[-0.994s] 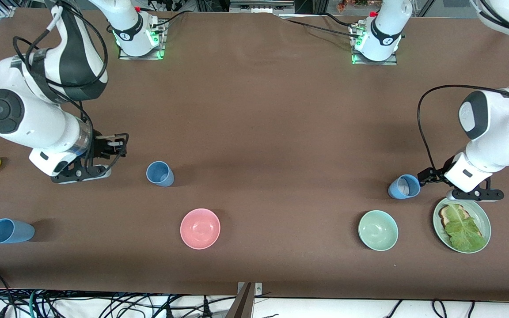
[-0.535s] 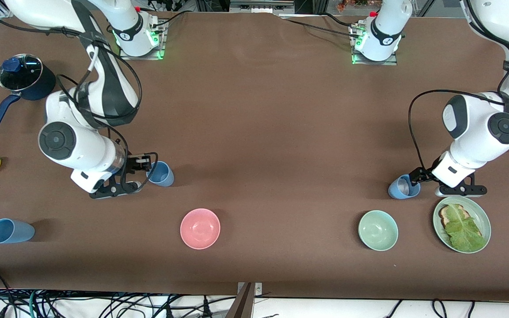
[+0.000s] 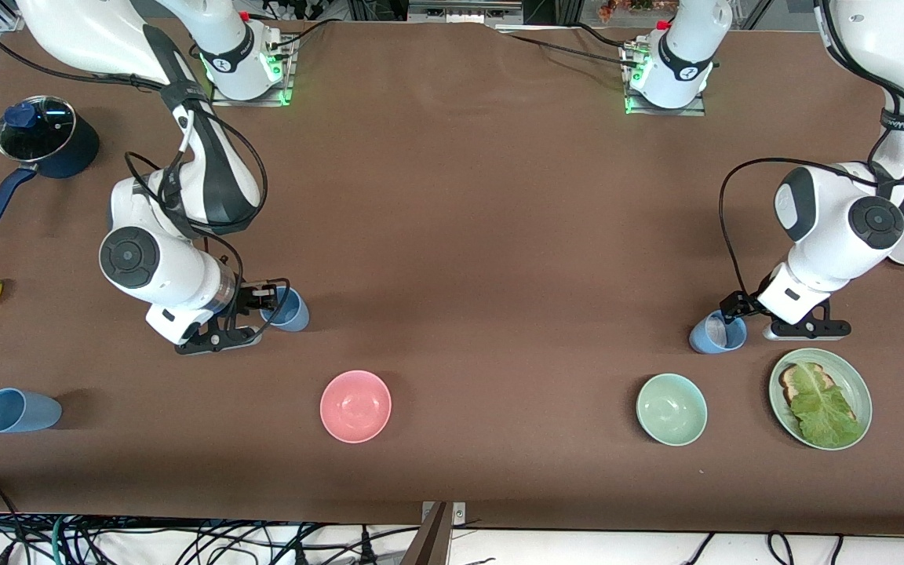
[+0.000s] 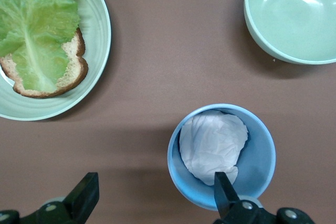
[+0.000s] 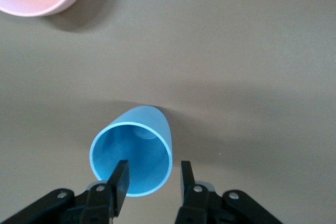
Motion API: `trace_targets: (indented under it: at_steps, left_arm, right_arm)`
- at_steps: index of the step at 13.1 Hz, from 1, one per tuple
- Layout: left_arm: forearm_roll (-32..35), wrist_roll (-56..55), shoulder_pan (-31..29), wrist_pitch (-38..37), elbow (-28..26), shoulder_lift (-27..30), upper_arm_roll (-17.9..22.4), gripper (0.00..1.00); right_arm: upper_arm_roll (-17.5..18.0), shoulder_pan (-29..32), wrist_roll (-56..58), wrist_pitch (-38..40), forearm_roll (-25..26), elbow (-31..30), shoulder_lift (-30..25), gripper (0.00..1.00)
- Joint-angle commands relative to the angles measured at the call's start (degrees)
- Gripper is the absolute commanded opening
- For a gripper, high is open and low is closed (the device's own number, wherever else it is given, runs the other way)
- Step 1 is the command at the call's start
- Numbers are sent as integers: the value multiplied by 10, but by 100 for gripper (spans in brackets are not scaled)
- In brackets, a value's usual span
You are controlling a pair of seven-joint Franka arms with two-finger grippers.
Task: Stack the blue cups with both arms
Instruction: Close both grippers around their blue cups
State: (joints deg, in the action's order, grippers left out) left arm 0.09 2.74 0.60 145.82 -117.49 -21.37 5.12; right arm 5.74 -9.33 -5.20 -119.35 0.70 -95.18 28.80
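The right gripper (image 3: 264, 302) sits left of centre in the front view, its jaws half spread astride the rim of an empty cup (image 3: 286, 308), not pinching it. The left gripper (image 3: 737, 308), at the right edge, is spread wide, one finger (image 4: 227, 196) over the rim of a cup (image 3: 716, 333) with white paper (image 4: 212, 144) inside. A third cup (image 3: 18, 410) lies at lower left.

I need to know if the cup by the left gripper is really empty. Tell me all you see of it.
The blue cup is a matte light-blue, handleless plastic tumbler, standing upright on the brown table beside the lettuce-and-bread plate. It isn't empty: crumpled white paper sits inside. The left gripper stands open, one finger above the rim, the other outside the cup.
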Motion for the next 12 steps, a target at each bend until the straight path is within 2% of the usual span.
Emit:
trace_targets:
  at_steps: [1, 6, 9, 11, 12]
  left_arm:
    - [-10, 16, -6, 32, -9, -8, -6, 96]
    - [-11, 14, -6, 60, -7, -36, -9, 96]
    - [-11, 10, -6, 69, -7, -45, -14, 90]
    - [-11, 9, -6, 70, -5, -49, -16, 74]
    - [-24, 9, -6, 70, -4, -52, -16, 63]
  right_arm:
    - [0, 3, -2, -22, 8, -30, -14, 48]
    - [-5, 4, -2, -68, 8, -74, -16, 48]
    - [-6, 4, -2, -76, 8, -80, -16, 47]
    - [-5, 4, -2, -76, 7, -80, -16, 38]
    - [-5, 4, -2, -76, 7, -80, -16, 31]
